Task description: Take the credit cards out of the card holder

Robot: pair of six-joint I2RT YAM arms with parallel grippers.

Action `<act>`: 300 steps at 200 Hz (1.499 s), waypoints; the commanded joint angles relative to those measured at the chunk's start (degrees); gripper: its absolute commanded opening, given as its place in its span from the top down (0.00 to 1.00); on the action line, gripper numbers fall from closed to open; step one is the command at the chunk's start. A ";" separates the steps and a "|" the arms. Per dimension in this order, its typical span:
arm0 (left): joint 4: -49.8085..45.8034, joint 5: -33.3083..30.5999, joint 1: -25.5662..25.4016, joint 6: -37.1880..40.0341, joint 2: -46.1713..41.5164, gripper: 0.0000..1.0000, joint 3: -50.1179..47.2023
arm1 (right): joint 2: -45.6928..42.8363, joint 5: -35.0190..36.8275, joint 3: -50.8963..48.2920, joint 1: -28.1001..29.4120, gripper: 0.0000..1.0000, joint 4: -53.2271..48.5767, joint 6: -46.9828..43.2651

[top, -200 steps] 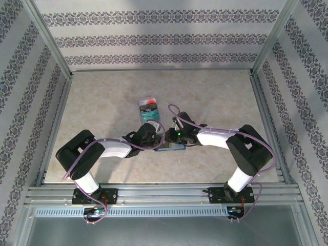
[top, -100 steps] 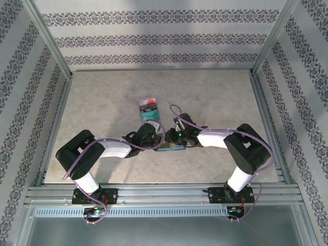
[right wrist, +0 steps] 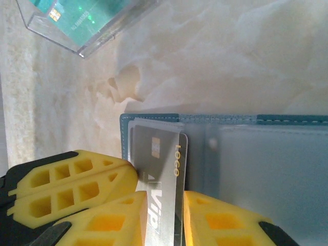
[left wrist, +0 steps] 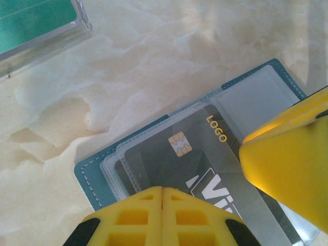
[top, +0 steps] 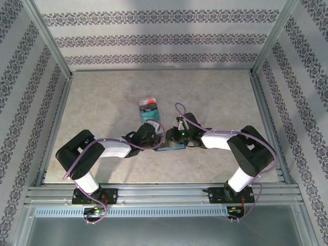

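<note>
The slate-blue card holder (left wrist: 89, 177) lies open on the table, its clear sleeves facing up (right wrist: 266, 154). A grey credit card (left wrist: 184, 154) with a gold chip and "LOGO" print sticks partly out of a sleeve (right wrist: 166, 154). My left gripper (left wrist: 162, 205) is shut and its tips press down on the holder's left end. My right gripper (right wrist: 165, 220) has a finger on each side of the grey card but does not hold it yet. From above, both grippers (top: 156, 138) (top: 173, 137) meet over the holder (top: 174, 147).
A clear plastic tray (top: 149, 110) with a teal-green card (right wrist: 82, 18) and other cards stands just beyond the holder, and its corner shows in the left wrist view (left wrist: 77, 23). Metal frame rails border the marbled table (top: 215, 97).
The right gripper has turned slightly. The left arm has stayed in place, still pressing on the holder.
</note>
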 commanded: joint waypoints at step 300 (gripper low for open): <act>-4.57 -2.85 0.47 -2.76 -0.67 0.90 -1.85 | 3.91 -12.81 -12.19 -5.83 0.94 33.94 13.09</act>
